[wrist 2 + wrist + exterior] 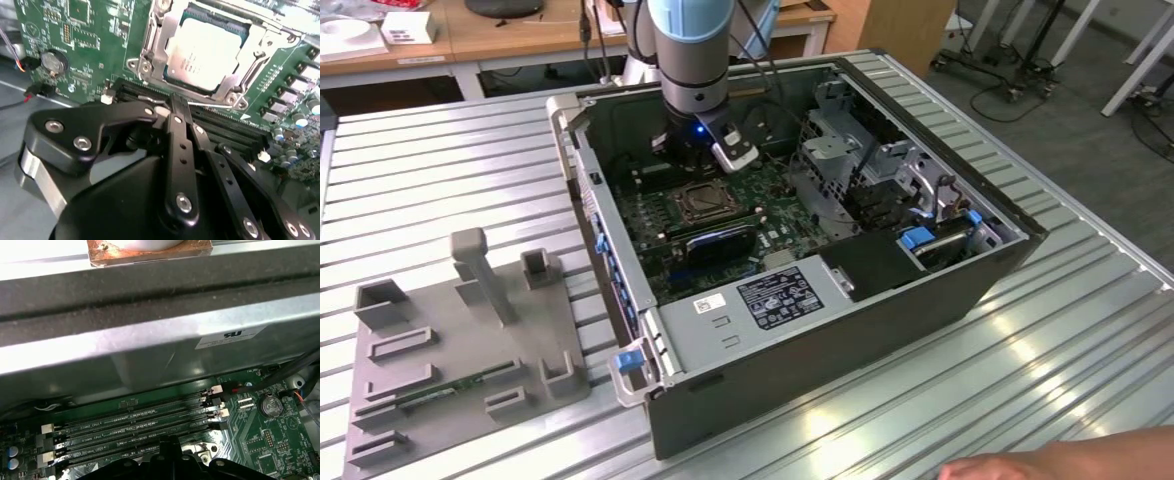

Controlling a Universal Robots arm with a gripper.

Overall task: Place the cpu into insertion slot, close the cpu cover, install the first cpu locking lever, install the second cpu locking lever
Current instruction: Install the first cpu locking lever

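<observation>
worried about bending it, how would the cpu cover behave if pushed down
The cpu cover looks like thin sheet metal, so probably light and slightly springy. It lies flat around the chip, so a push likely meets firm support.

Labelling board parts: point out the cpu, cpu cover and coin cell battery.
cpu [205, 52]: second wrist view, centre of metal top.
cpu cover [159, 40]: second wrist view, frame's side bar.
coin cell battery [52, 61]: second wrist view, its face.

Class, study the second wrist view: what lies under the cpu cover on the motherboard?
Through the square cut-out of the cpu cover, the silver top of the cpu shows. Whatever lies beneath the cpu is covered, and the frame hides the cpu's edges.
</observation>
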